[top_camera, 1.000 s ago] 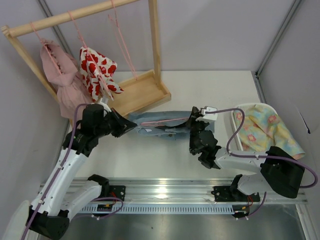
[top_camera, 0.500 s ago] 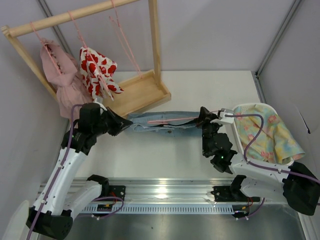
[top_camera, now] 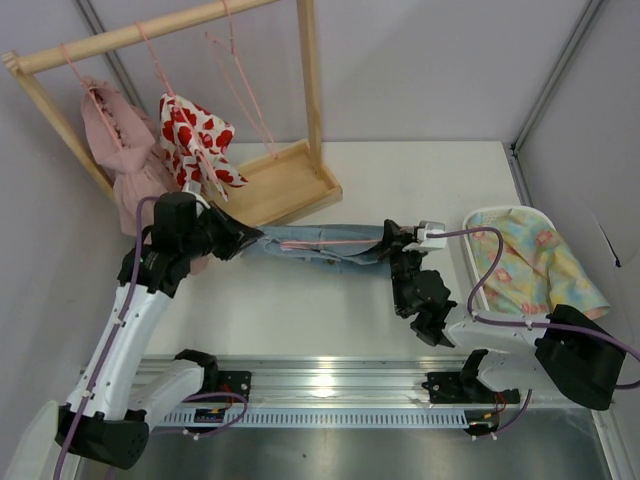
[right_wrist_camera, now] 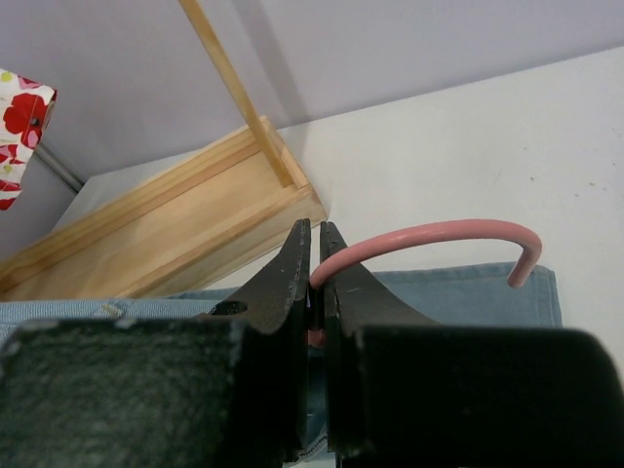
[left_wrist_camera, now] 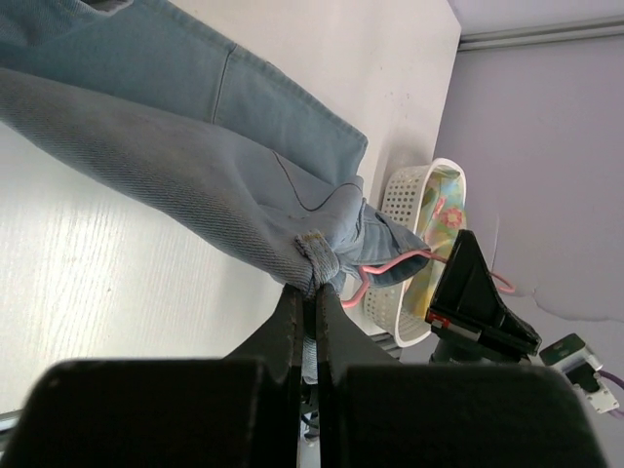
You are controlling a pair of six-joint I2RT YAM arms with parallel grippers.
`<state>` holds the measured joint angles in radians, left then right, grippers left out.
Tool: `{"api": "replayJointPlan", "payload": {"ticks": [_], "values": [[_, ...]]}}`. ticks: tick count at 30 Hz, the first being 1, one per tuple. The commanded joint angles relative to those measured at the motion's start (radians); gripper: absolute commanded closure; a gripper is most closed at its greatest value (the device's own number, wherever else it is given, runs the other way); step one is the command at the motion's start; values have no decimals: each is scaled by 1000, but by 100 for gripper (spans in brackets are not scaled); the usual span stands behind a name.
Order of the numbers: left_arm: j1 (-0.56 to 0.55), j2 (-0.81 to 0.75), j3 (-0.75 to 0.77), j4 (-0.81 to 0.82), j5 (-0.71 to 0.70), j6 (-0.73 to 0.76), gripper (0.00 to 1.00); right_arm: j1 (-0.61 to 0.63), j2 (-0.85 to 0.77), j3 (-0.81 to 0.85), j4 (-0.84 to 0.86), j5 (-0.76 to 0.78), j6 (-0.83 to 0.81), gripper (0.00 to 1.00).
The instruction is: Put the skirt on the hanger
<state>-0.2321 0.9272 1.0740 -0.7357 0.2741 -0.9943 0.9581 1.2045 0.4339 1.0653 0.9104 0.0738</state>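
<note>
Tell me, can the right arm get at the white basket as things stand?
Probably yes for reach: the basket sits just beside the right gripper, nothing between. But that gripper is shut on the hanger.

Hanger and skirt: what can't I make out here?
Right wrist: the hanger below its hook, hidden by the right pincer.
Left wrist: the rest of the skirt, cut off by the top and left edges; the left pincer covers the pinched fold.
</note>
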Motion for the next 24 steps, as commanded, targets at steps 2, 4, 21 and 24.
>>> {"api": "replayJointPlan", "payload": {"ticks": [2, 4, 21, 24], "values": [[34, -4, 75, 45, -9, 3, 100, -4, 17, -54, 61, 41, -131, 100], [34, -4, 73, 56, 5, -10, 100, -1, 27, -29, 21, 53, -121, 100], [54, 9, 136, 9, -42, 19, 100, 68, 323, 110, 355, 156, -366, 100], [66, 15, 171, -16, -50, 32, 100, 80, 424, 124, 510, 107, -537, 100]]}}
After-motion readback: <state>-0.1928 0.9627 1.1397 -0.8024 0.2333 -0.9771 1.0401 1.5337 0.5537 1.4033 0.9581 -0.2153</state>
